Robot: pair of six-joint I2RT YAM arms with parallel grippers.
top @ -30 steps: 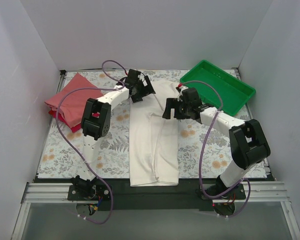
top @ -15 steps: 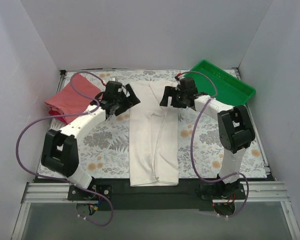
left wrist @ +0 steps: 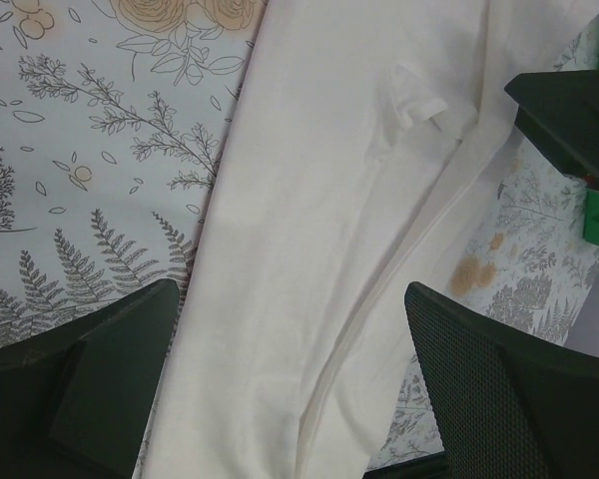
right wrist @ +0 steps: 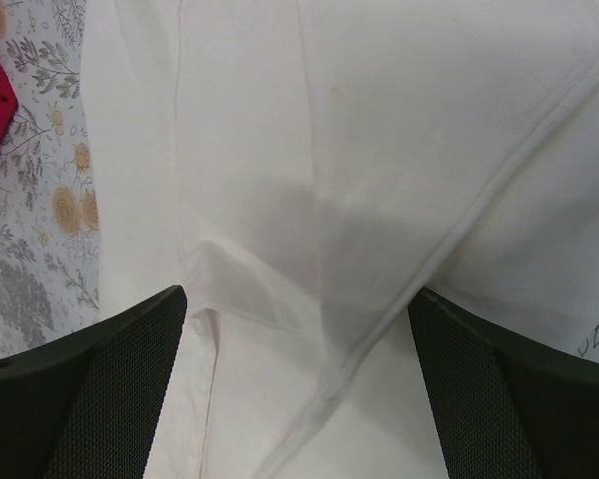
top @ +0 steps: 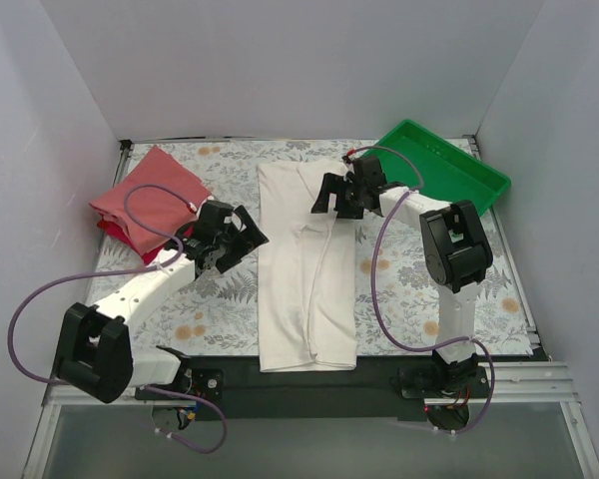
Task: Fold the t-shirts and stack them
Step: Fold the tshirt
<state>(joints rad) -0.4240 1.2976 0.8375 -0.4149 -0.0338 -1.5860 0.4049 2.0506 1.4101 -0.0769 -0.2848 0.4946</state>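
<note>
1. Table (top: pixel 409 289): you will see a floral-patterned surface. Every position below is given relative to the cream-white t-shirt.

2. Cream-white t-shirt (top: pixel 304 279): it lies flat down the middle of the table, folded lengthwise into a long narrow strip. Both side panels are turned inward, and their edges run as diagonal seams along its length. Its near hem reaches the dark strip at the table's near edge.

3. Green tray (top: pixel 459 180): it sits to the right of the shirt's far end, apart from the cloth.

4. Salmon-pink t-shirt (top: pixel 150 195): it lies folded, well to the left of the cream shirt's far end. It rests on top of a red t-shirt (top: pixel 115 232), of which you see only an edge on the near-left side.

5. Left gripper (top: pixel 248 238): it is positioned over the bare table, just left of the shirt's left edge and pointing toward it. The jaws are spread wide with nothing between them.

6. Right gripper (top: pixel 327 195): it hovers over the far right part of the shirt. The jaws are spread wide and grip nothing. The right wrist view shows its shadow on the cloth. You cannot tell from the views whether the fingertips touch the fabric.
</note>
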